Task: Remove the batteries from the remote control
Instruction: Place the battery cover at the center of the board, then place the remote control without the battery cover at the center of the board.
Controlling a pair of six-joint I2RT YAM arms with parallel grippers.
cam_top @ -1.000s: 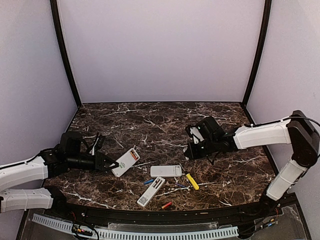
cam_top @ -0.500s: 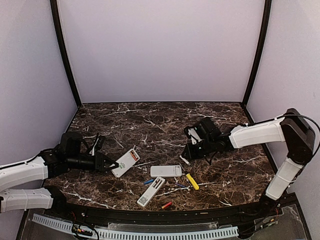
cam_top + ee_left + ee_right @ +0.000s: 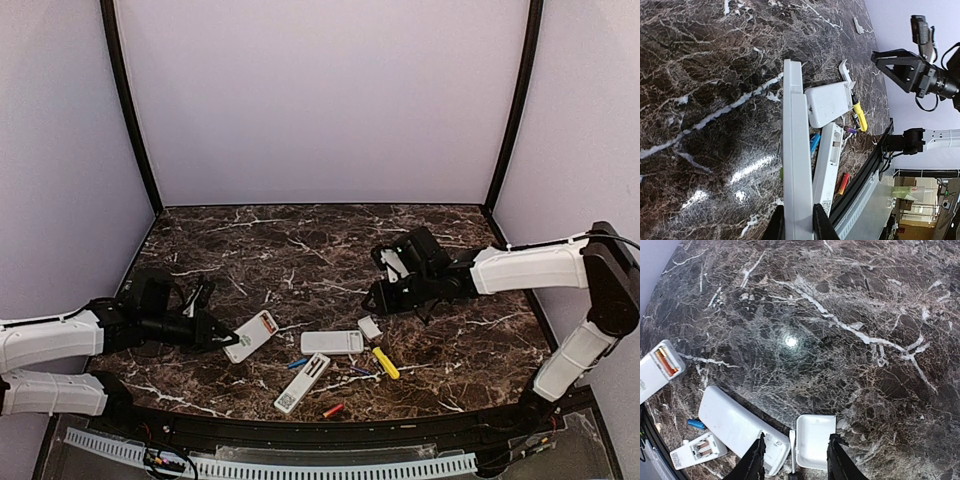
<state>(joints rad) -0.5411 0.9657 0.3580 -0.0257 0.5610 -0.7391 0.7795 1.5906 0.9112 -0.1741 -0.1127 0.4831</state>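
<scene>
My left gripper [image 3: 218,336] [image 3: 797,222] is shut on the near end of a white remote control [image 3: 252,335] [image 3: 795,150], held on edge just above the table. Red-orange batteries [image 3: 267,322] [image 3: 665,362] sit in its open compartment. My right gripper [image 3: 378,300] [image 3: 796,460] hovers open over a small white cover [image 3: 370,326] [image 3: 815,440] that lies on the table between its fingers. A loose blue battery [image 3: 297,363] [image 3: 814,142] [image 3: 695,424] and a loose red battery [image 3: 333,410] [image 3: 842,183] lie near the front edge.
A second white remote [image 3: 332,342] [image 3: 742,430] lies flat at centre, and a third [image 3: 302,382] [image 3: 827,160], with its compartment open, lies nearer the front. A yellow-handled screwdriver [image 3: 384,362] [image 3: 860,117] lies to their right. The black front rail [image 3: 300,440] borders the marble table.
My right gripper has opened and let go of the white cover, which now lies on the table beneath it. My left arm has shifted the remote slightly nearer and lower.
</scene>
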